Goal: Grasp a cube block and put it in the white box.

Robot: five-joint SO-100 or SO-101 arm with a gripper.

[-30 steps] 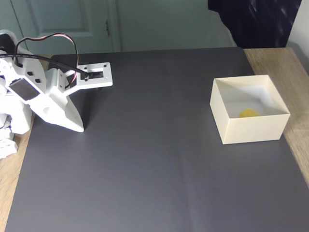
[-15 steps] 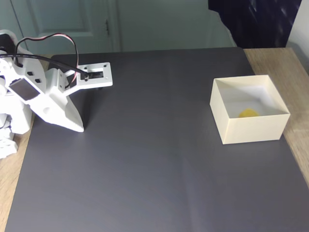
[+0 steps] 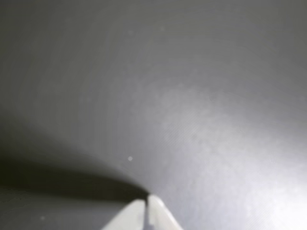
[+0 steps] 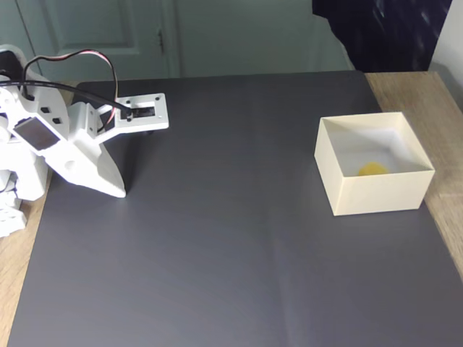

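**Pincer clenched on the mat, cube lying in the box**

The white plastic pincer (image 4: 119, 191) is resting tip-down at the left of the fixed view, its tapered fingers pressing together with nothing between them; in the wrist view the pincer (image 3: 146, 199) is touching the smooth, matte dark grey mat (image 4: 231, 238). The mat is covering a wood-grain bench (image 4: 412, 90). Well apart, at the right, the small yellow cube block (image 4: 372, 169) is lying inside the square, thin-walled white box (image 4: 376, 194).
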